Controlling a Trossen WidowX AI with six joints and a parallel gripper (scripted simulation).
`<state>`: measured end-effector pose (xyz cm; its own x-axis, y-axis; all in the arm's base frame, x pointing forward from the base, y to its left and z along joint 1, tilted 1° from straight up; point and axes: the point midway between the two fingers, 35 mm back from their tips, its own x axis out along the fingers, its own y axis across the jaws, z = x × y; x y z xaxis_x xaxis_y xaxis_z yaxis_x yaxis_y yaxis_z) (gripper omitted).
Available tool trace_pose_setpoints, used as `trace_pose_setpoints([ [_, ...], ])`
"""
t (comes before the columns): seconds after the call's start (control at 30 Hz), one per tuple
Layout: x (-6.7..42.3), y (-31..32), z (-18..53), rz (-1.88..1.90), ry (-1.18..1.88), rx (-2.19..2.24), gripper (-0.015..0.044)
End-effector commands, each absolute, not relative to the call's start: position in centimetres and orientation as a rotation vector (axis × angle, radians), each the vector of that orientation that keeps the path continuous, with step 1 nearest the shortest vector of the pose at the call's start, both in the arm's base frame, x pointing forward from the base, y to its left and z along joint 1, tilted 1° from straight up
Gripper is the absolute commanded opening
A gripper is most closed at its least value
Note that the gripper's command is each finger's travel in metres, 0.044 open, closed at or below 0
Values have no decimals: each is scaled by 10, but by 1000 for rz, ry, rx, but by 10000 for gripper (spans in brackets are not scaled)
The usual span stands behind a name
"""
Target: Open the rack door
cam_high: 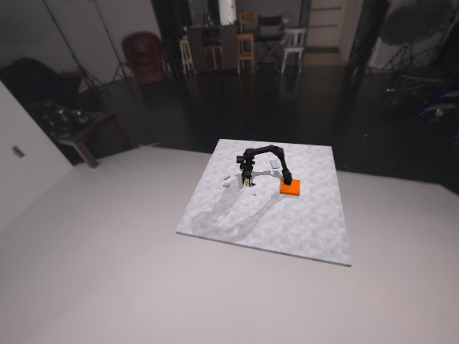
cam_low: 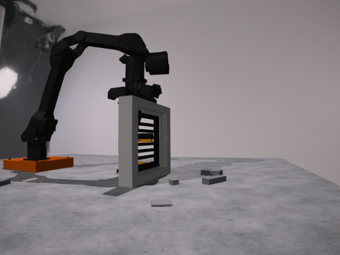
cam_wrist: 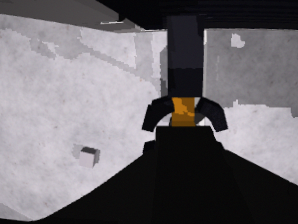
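Observation:
The grey frame (cam_high: 240,181) (cam_low: 125,140) stands upright on the table (cam_high: 306,232) (cam_low: 233,221). The black slatted door (cam_low: 156,142) appears closed in it. The handle (cam_wrist: 183,107), with an orange strip, is on the door's far side in the exterior view and partly shows through the slats. My gripper (cam_wrist: 188,160) points straight down and is shut on the handle. In the exterior view the frame hides the fingers, with the gripper body just above its top. The fingers and the lower handle are too dark to separate clearly in the wrist view.
Two grey bars (cam_high: 226,177) (cam_low: 214,180) lie beyond the frame from the orange base (cam_high: 290,187) (cam_low: 20,165). A small block (cam_low: 173,182) and a flat plate (cam_low: 161,203) lie near the frame. Another small block (cam_wrist: 88,157) shows in the wrist view. A pale plate (cam_high: 274,164) lies behind the arm.

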<state>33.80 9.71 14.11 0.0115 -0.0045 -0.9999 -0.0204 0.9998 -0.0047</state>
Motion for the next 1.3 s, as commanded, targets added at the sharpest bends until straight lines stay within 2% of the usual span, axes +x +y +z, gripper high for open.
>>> trace_pose_setpoints([
  [0.0, 338, 97, 141, 17, 1559, -23, 17],
  [0.13, 338, 97, 141, 74, 1558, -81, 17],
  [0.63, 338, 97, 141, 647, 1461, -660, 17],
  [1.27, 338, 97, 141, 1347, 1102, -1366, 17],
])
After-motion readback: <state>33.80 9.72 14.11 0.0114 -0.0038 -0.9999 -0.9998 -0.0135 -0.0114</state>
